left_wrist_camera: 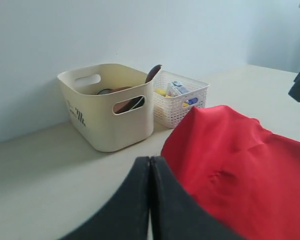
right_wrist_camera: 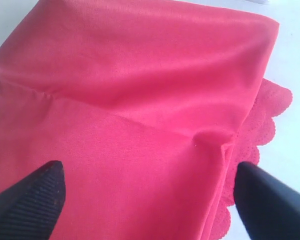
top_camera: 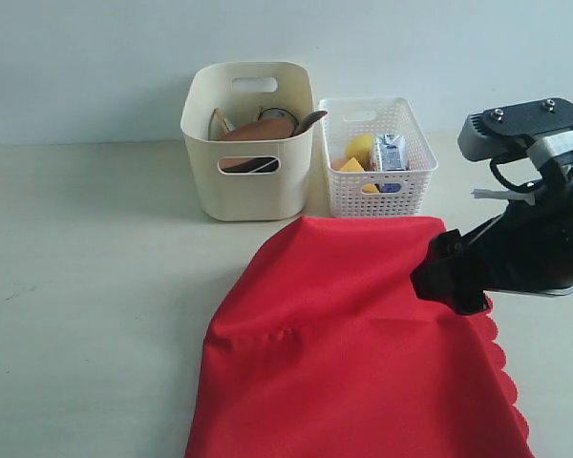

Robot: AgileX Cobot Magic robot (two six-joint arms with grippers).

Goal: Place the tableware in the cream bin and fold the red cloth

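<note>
Both empty: left end effector point(left_wrist_camera: 150, 167) closed, right end effector point(right_wrist_camera: 146, 172) wide over red cloth point(right_wrist_camera: 140, 75).

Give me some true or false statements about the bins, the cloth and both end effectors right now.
1. The milk carton sits in the cream bin. False: it is in the white basket.
2. The red cloth lies on the table, outside both containers. True.
3. The left end effector is open. False: it is shut, holding nothing.
4. The right end effector is open over the red cloth. True.
5. The cream bin is empty. False: a wooden plate shows inside.
</note>
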